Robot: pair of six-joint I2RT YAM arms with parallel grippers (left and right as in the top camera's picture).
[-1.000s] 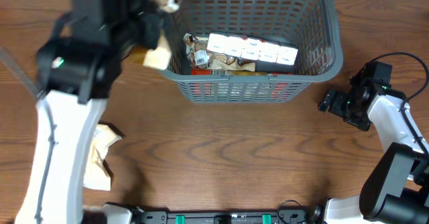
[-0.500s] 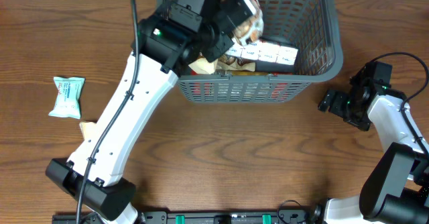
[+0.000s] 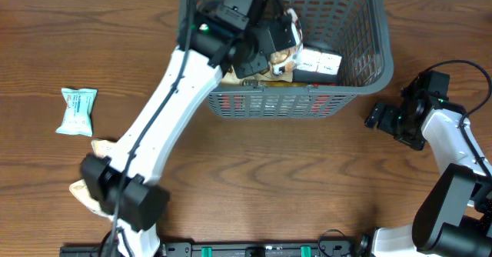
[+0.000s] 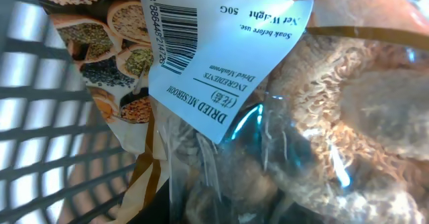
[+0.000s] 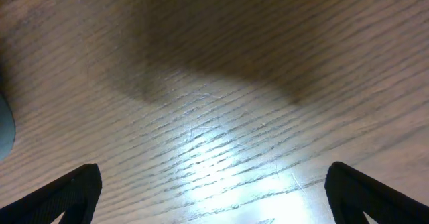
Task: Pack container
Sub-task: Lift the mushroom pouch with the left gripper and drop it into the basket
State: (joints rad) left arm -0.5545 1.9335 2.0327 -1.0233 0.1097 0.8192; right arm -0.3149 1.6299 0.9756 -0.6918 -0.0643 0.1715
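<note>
The container [image 3: 373, 66], a dark grey lattice-sided basket, is sitting at the top centre of the overhead view on the wooden tabletop [image 3: 269, 180]. The left arm is reaching from the lower left of the frame up over the near wall and into the basket. The left gripper [image 3: 275, 41] is closed on a clear dried mushroom bag [image 4: 335, 123] and is holding it inside the basket, above the contents. In the left wrist view, the bag is filling most of the frame. Its white label [image 4: 214, 63] is showing a barcode and the words "DRIED MUSHROOM". Pictures of grains [image 4: 114, 56] are printed on the bag, and the basket lattice is showing at the left edge. A row of white boxes [image 3: 319, 63] is lying in the right half of the basket.

The right gripper [image 3: 380, 117] is hanging at the right side of the overhead frame, just outside the basket's near right corner. It is open wide and holding nothing; its fingertips [image 5: 67, 192] are standing far apart over bare wood.

A pale blue-green snack packet [image 3: 77, 111] is lying flat on the tabletop at the left. A tan packet [image 3: 84, 189] is lying at the lower left, partly hidden by the left arm.
</note>
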